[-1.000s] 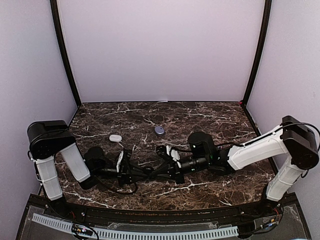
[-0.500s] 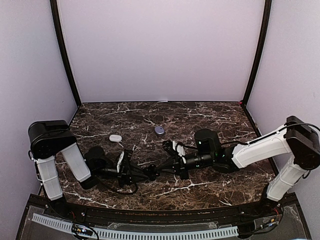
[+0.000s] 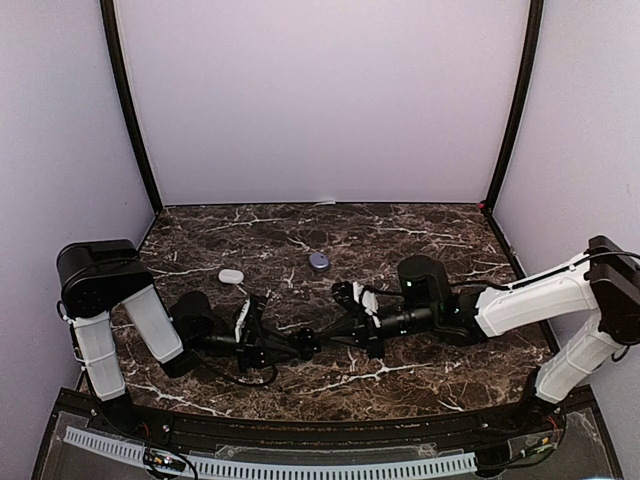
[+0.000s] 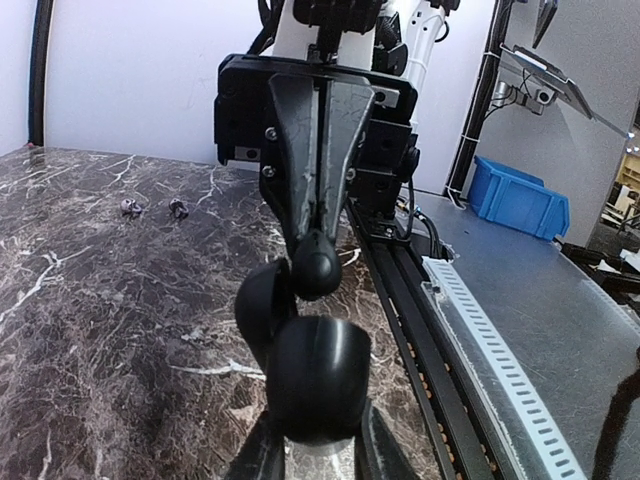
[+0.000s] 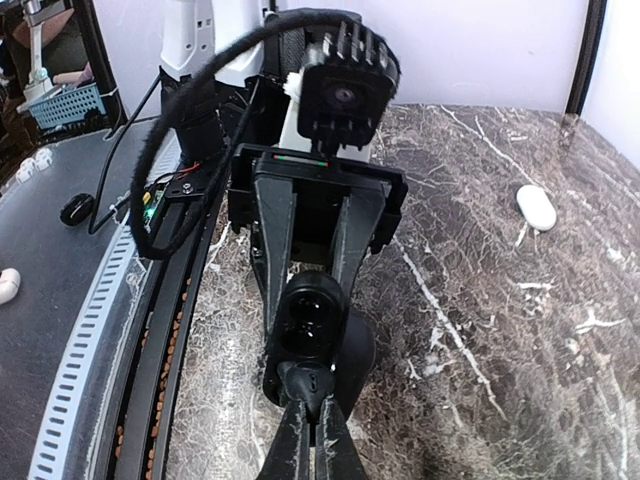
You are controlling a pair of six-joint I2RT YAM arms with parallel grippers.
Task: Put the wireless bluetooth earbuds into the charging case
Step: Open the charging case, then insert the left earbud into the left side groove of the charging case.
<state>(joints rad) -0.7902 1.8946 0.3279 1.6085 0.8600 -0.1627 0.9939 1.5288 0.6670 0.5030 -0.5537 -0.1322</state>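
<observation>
My left gripper point(image 3: 292, 345) is shut on an open black charging case point(image 4: 320, 385), whose lid point(image 4: 262, 305) hangs to one side. In the right wrist view the case's two empty sockets point(image 5: 313, 312) face the camera between the left fingers point(image 5: 275, 230). My right gripper point(image 5: 308, 405) is shut on a black earbud point(image 5: 305, 378), which sits at the near rim of the case. From the left wrist view the same earbud point(image 4: 316, 265) shows at the tip of the right fingers point(image 4: 318, 150), just above the case. The two grippers meet tip to tip near the table's front middle point(image 3: 312, 341).
A white case point(image 3: 231, 275) and a bluish-purple case point(image 3: 319, 261) lie farther back on the dark marble table point(image 3: 430, 225). Two small dark bits point(image 4: 128, 207) point(image 4: 178, 208) lie on the marble. A slotted cable rail point(image 3: 300, 466) runs along the front edge.
The right arm's wrist has drawn back to the right and its fingers now point straight at the left gripper, moving the earbud away from the case. The left arm has barely moved.
</observation>
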